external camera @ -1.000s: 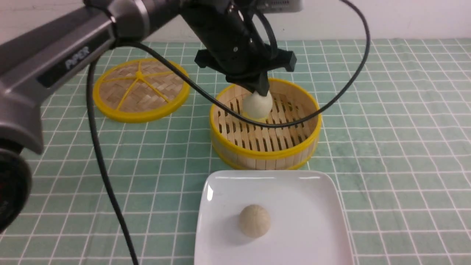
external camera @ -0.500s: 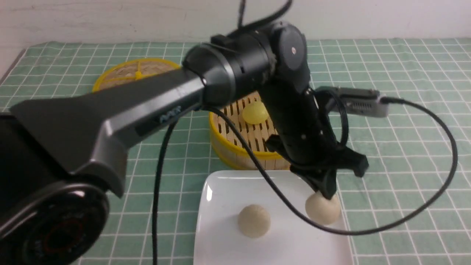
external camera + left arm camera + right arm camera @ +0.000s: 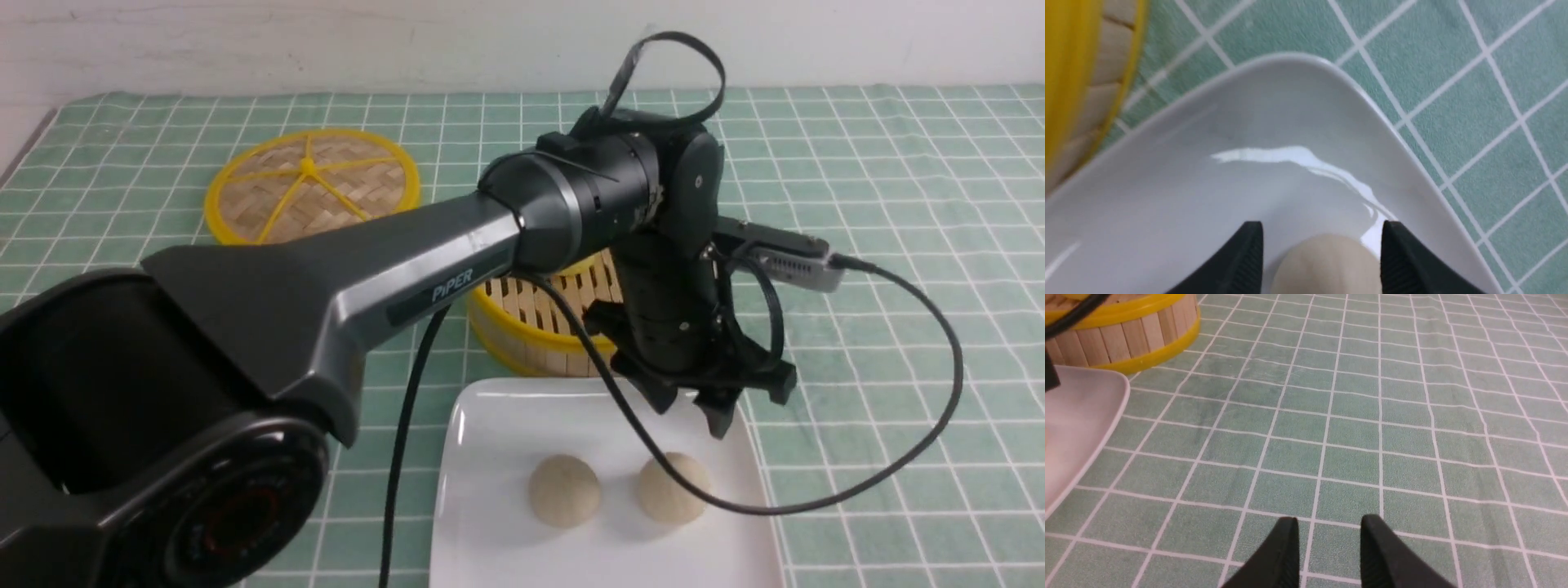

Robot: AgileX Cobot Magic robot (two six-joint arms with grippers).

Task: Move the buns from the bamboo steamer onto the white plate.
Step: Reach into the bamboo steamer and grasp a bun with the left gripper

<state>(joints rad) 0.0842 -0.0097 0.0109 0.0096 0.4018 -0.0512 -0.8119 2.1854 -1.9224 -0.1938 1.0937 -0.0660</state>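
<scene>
Beige bun [image 3: 673, 487] sits on plate [image 3: 506, 425], beside second bun [image 3: 564, 490]. Just above it hovers left gripper [image 3: 690, 411], jaws spread, holding nothing. Over cloth [image 3: 1412, 416] right gripper [image 3: 1327, 547], jaws slightly apart, empty. Behind plate stands steamer [image 3: 522, 339], inside mostly hidden by arm [image 3: 367, 278]. Lid [image 3: 310, 184] lies left of it.

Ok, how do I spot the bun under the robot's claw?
Find the glossy white square plate at the front of the green checked tablecloth. It holds one cream round bun on the left and another on the right. Yours is the right-hand bun, under the open black left gripper, with a black cable crossing it.
</scene>
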